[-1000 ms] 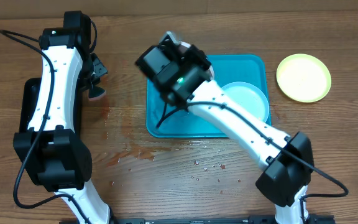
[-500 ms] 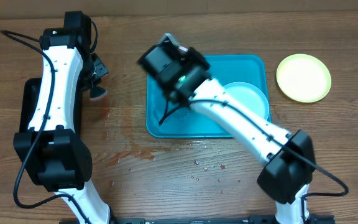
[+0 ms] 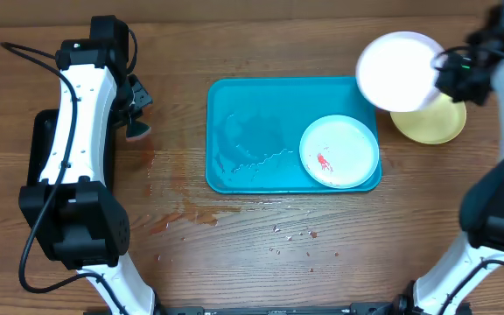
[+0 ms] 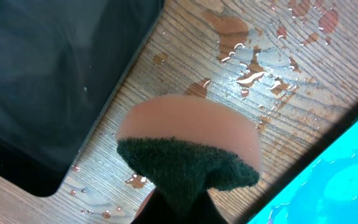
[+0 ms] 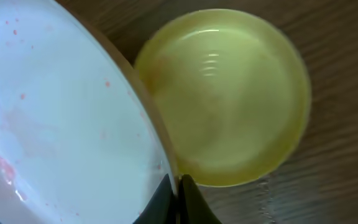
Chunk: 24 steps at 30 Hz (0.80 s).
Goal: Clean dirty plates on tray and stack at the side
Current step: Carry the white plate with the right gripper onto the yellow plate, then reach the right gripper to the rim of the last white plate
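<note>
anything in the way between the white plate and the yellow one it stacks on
Nothing visible. The right gripper holds the white plate above the yellow plate's edge, and the yellow plate's top is bare.

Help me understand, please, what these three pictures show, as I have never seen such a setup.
This is a robot with two white-and-black arms at a wooden table, each ending in a two-finger gripper. The wide picture is taken from a fixed camera above; the other two come from cameras on the wrists, looking past the fingers. On the table lies a turquoise tray with a pale mint plate on it, marked by a red smear. Right of the tray sits a yellow-green plate. At the left is a black tray. The wood near the tray is wet with reddish drops. The left gripper holds a sponge above the table. The right gripper pinches the rim of a white plate, faintly specked red, partly over the yellow-green one.
</note>
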Each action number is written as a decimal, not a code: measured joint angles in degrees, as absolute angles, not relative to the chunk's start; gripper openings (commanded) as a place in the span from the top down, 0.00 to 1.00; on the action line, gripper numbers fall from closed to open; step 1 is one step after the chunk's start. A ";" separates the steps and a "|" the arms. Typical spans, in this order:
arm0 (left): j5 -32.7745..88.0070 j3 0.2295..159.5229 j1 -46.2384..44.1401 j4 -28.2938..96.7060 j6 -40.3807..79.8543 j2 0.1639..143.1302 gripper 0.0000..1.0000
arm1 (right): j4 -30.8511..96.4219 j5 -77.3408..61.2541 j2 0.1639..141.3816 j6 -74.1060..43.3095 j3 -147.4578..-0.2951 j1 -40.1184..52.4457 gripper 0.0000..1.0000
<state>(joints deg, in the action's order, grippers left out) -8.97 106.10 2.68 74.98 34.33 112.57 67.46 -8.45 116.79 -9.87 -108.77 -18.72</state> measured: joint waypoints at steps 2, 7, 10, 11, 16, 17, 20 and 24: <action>-8.91 106.10 2.68 74.85 34.33 112.57 0.96 | 67.02 -9.67 117.23 -10.04 -107.46 -22.37 0.96; -8.12 106.10 2.68 74.56 34.33 112.57 0.96 | 61.69 -11.27 119.66 -10.52 -101.78 -28.32 0.72; -8.10 106.10 2.68 74.50 34.33 112.57 0.96 | 59.99 -12.10 119.74 -10.57 -99.59 -27.79 0.69; -8.10 106.10 2.68 74.48 34.33 112.57 0.96 | 59.77 -12.16 119.74 -10.50 -99.33 -27.64 0.69; -8.03 106.10 2.68 74.00 34.33 112.57 0.96 | 61.76 -19.16 119.74 -8.08 -98.98 -24.12 0.63; -7.88 106.10 2.68 73.95 34.30 112.57 0.96 | 62.46 -20.67 119.74 -7.01 -98.98 -22.70 0.62; -7.05 106.10 2.68 73.93 34.09 112.57 0.96 | 64.03 -23.68 119.74 -2.85 -98.98 -16.29 0.47; -6.44 106.10 2.68 73.93 33.91 112.57 0.96 | 64.38 -20.91 119.74 5.56 -98.96 -5.48 0.39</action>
